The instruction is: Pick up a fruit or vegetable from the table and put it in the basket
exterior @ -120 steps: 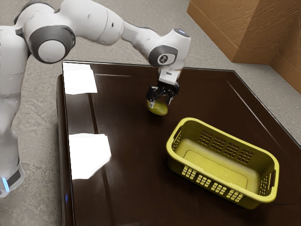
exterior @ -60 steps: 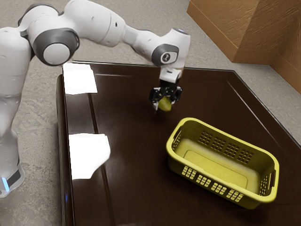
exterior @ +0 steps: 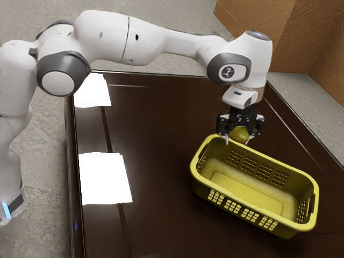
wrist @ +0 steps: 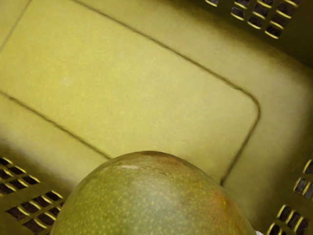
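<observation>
Around your dark brown, glossy table (exterior: 156,161) lies a grey floor (exterior: 156,19), with brown wooden panelling (exterior: 263,37) at the exterior view's upper right. Two bright white patches (exterior: 103,177) show on the table, toward the exterior view's left. The arm (exterior: 142,43) comes in from that side and reaches out to your yellow basket (exterior: 247,215), whose long sides slant from the exterior view's upper left toward its lower right.

Your gripper (exterior: 238,138) points down and has hold of the mango (exterior: 239,134), its two fingers parted by the fruit's width and pressed on it from opposite sides. The mango is up off the table and over the basket, seen in the exterior view against the basket's far long rim, nearer the end at that view's left.

As for how it points, you can see one broad, rounded part of it in the wrist view, bulging out from under the hand over the basket's floor (wrist: 146,83), where a dark line traces a round-cornered rectangle. The skin there is green and speckled, with an orange-red blush on one flank and a brownish tinge along the crest. In the exterior view a reddish-brown area faces down and toward the view's right. The hand covers enough of the fruit that you cannot tell its long axis for certain, nor which end is the stem end.
</observation>
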Available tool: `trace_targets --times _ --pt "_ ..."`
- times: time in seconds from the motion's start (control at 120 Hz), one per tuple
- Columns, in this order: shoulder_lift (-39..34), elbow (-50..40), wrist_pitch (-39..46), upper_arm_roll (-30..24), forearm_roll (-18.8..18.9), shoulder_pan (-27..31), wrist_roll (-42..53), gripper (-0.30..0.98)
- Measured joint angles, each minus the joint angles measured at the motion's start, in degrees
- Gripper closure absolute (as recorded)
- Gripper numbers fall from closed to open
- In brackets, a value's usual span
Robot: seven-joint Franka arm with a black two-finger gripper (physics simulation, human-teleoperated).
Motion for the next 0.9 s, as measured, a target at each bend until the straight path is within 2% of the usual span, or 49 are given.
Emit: trace_targets --times 0.117,0.167,0.208,0.35,0.425,0.517,0.65,0.758,0.9 --pt "9.6 10.5 -0.3 -1.6 -0.1 0.8 -0.1 0.54" --pt "13.2 14.4 0.1 -9.0 0.0 6.3 -0.1 0.56" --pt "15.4 16.1 0.8 -12.5 0.0 9.2 -0.1 0.57" --pt "18.2 18.1 2.7 -15.8 0.0 12.0 0.0 0.62" --pt "18.4 18.2 3.4 -16.4 -0.1 12.1 0.1 0.55" --pt "18.3 18.3 3.6 -16.7 0.1 12.3 0.3 0.36" --pt "16.8 18.3 3.3 -16.8 0.2 11.5 0.5 0.15" --pt "15.2 18.2 3.0 -16.7 0.3 11.0 0.7 0.07" --pt "15.0 18.2 2.7 -16.7 0.3 11.2 0.8 0.03"
